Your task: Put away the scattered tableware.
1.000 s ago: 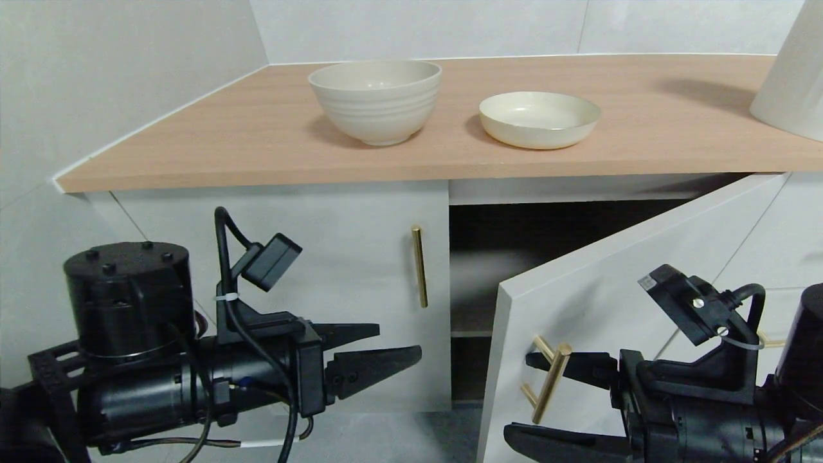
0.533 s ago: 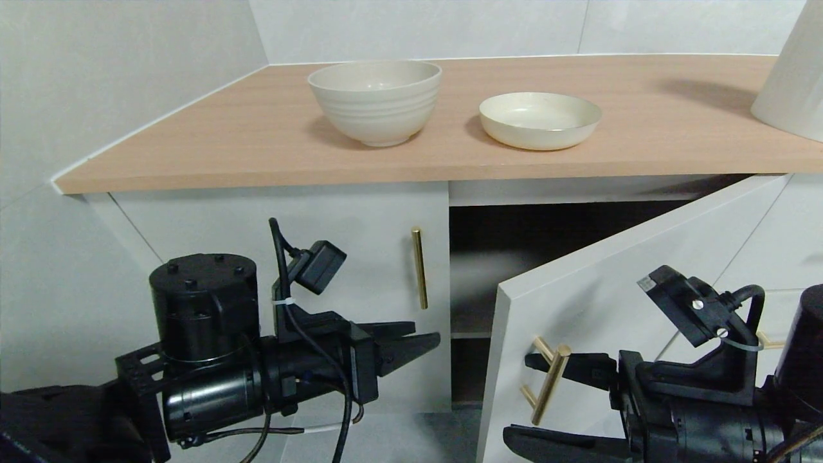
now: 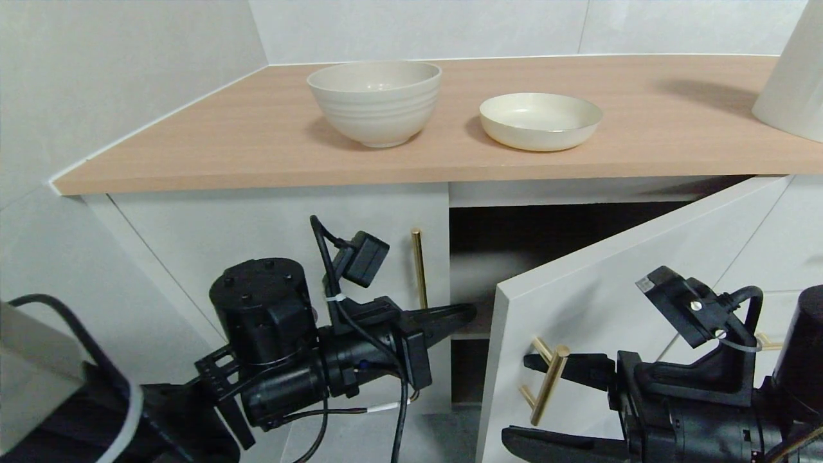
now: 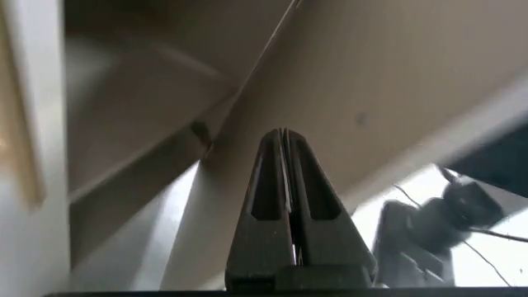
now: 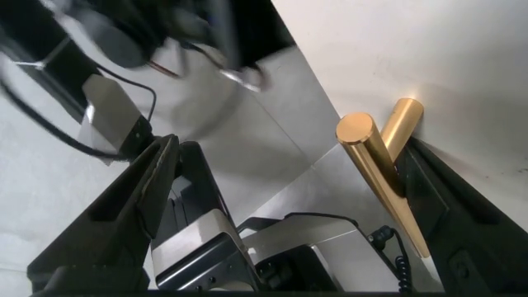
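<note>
A deep ribbed cream bowl and a shallow cream dish stand side by side on the wooden countertop. Below them, the right cabinet door stands ajar. My left gripper is shut with nothing in it, its tip at the gap between the closed left door and the open one. In the left wrist view the left gripper points at the open door's inner face. My right gripper is open, with the open door's gold handle between its fingers. The same gold handle lies close to one finger.
The closed left door carries a vertical gold handle. A dark cabinet interior with a shelf shows behind the gap. A tall white vessel stands on the counter's far right. Tiled walls close in the left and back.
My left arm has swung right and forward to the cabinet gap, and its fingers have gone from wide open to shut. The right arm, bowl and dish have stayed put.
</note>
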Available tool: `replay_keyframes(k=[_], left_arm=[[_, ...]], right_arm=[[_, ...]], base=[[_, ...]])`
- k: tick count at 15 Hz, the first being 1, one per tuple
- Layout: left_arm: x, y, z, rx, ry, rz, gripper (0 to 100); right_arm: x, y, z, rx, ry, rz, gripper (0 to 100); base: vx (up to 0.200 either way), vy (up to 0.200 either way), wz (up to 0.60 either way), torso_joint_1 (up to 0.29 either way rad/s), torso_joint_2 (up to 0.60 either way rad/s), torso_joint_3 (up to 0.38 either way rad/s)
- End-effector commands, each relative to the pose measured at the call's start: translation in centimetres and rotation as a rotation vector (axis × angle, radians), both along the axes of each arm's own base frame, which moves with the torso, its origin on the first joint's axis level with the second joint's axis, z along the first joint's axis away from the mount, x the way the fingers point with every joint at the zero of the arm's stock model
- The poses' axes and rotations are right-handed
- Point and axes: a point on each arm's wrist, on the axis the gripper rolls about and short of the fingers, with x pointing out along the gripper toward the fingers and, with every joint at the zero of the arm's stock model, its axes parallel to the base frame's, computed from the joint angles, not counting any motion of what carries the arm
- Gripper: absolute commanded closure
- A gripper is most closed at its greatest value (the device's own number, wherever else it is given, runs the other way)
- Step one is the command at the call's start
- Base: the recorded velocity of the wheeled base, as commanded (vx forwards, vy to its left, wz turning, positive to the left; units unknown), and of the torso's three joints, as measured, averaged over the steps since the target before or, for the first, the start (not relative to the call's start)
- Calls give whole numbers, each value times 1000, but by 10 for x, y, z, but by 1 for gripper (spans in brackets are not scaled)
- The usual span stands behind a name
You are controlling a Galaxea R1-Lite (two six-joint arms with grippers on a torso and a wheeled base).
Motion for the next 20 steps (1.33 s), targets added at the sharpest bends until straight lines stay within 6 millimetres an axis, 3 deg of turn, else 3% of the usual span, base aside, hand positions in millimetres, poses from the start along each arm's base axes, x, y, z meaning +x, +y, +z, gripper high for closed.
replay_keyframes(k=[1,5,8,11,16,20], left_arm=[[17,-20,-32,-8,-9,-19,100],[6,-34,-32,-49,-56,-75,100],[-4,-31,-14,-81,-108,-89,100],[-3,-32,-16,-63,-133,-89,100],[-7,-39,-19,-58,-126,-112,100],[-10,-43,-23,-45,-111,-128,100]], right_arm=[[1,1,-2,-9,8,-5,0],[3,-1,-3,-12,9,-20,0],[5,-8,-1,-6,1,-61,0],[8,-18,-14,-47,34,-114,0],[9,-35,-14,-42,34,-181,0],[-9,-56,-16,-30,24,-199,0]], base=[[0,0,0,0,0,0],[0,0,0,0,0,0],[0,0,0,0,0,0],[0,0,0,0,0,0],[0,0,0,0,0,0],[0,0,0,0,0,0]])
